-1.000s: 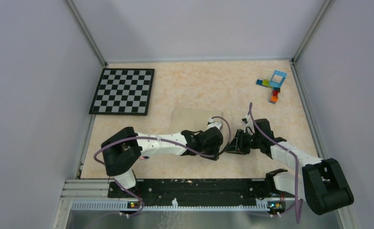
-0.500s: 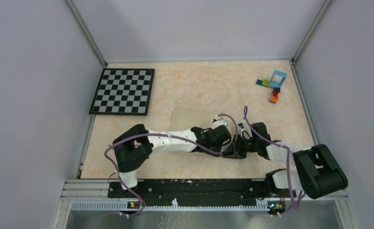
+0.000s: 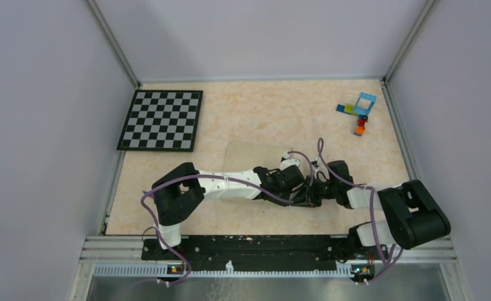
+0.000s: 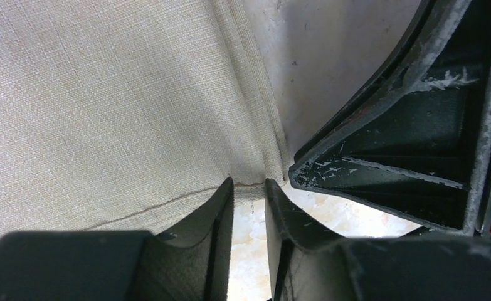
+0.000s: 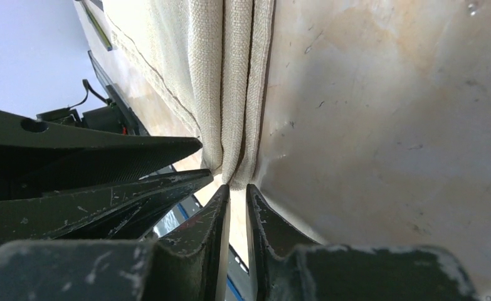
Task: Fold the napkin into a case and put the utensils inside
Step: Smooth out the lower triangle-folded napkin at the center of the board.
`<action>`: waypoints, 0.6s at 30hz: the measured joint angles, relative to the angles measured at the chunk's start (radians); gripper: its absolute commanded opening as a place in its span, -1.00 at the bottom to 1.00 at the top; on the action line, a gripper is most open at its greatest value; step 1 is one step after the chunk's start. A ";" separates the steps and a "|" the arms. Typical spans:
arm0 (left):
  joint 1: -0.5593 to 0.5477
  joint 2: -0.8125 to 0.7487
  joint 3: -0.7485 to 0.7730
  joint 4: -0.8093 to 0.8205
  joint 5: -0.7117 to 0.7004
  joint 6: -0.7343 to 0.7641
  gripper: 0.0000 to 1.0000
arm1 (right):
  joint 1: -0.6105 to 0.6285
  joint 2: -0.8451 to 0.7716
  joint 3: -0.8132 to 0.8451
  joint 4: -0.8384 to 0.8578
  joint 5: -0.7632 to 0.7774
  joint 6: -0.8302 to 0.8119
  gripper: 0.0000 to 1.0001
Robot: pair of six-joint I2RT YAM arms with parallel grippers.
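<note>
Top view: the plain cream-beige cloth napkin [image 3: 252, 155] lies flat on the pale marbled surface [image 3: 261, 113]. The 2 arms meet at its near right corner, left claw [image 3: 300, 186] beside right claw [image 3: 316, 188].

Left wrist view: the left claw's fingertips [image 4: 221, 210] are closing on the napkin's hemmed corner.

Right wrist view: the right claw's narrow fingertips [image 5: 214, 216] are closing on the bunched cloth edge.
</note>
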 measured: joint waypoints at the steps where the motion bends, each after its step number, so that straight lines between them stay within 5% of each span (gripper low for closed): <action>1: 0.000 0.001 0.002 -0.001 0.000 0.002 -0.48 | 0.000 0.005 0.000 0.008 0.000 0.000 -0.75; 9: 0.000 0.032 0.029 -0.005 0.012 0.006 -0.98 | 0.002 0.061 0.000 0.054 -0.010 0.013 -0.86; 18: 0.000 0.033 0.062 -0.014 0.026 0.010 -0.91 | 0.016 0.097 0.000 0.106 -0.019 0.034 -0.91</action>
